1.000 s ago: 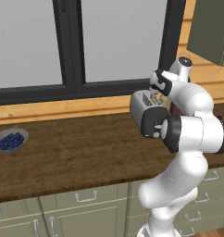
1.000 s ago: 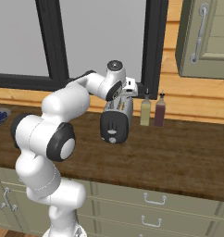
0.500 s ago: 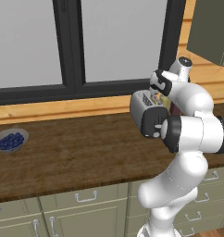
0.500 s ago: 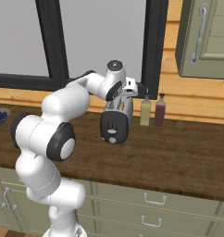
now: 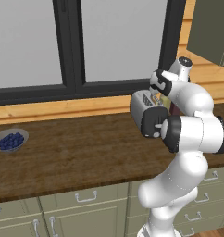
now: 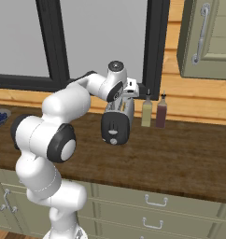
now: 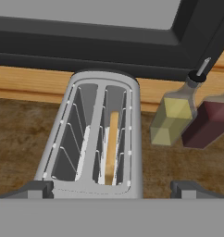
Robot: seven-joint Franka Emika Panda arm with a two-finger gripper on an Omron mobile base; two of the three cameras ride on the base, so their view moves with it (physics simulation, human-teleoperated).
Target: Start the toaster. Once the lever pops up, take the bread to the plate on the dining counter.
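Bread (image 7: 111,146) edgewise inside toaster (image 7: 97,139) slot

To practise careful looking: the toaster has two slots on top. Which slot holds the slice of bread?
In the hand view, the toaster's right-hand slot, nearer the two bottles, holds the bread, standing on edge. The left-hand slot shows bare wire guides.

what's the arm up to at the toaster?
The gripper hangs open right above the toaster on the wood counter, holding nothing. The bread sits on edge in one of the slots. Two bottles stand beside the toaster by the window, and a bowl of blueberries sits far off along the counter.
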